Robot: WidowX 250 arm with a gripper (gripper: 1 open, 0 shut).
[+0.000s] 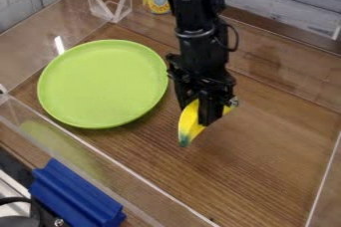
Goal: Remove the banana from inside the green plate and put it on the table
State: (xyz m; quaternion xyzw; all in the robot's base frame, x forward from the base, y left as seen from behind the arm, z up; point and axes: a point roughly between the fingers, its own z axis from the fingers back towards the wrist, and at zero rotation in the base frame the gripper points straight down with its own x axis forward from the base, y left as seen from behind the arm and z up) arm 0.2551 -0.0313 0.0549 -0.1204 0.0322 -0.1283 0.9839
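Small curved yellow toy banana (192, 123) with dark tips is off the large round lime-green plastic plate (100, 82), hanging near-vertical just right of its rim. We see the black robot gripper (200, 109) clenched on the banana's upper part, lower tip pointing down at the glossy brown wood-grain table (266, 151). We can't tell whether that tip touches the table. Plate lies flat on the table.

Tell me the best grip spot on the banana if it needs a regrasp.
Probably where the gripper has it now: the upper-middle of the banana, jaws across its narrow width, coming from above. It hangs nearly upright beside the green plate, lower tip toward the table.
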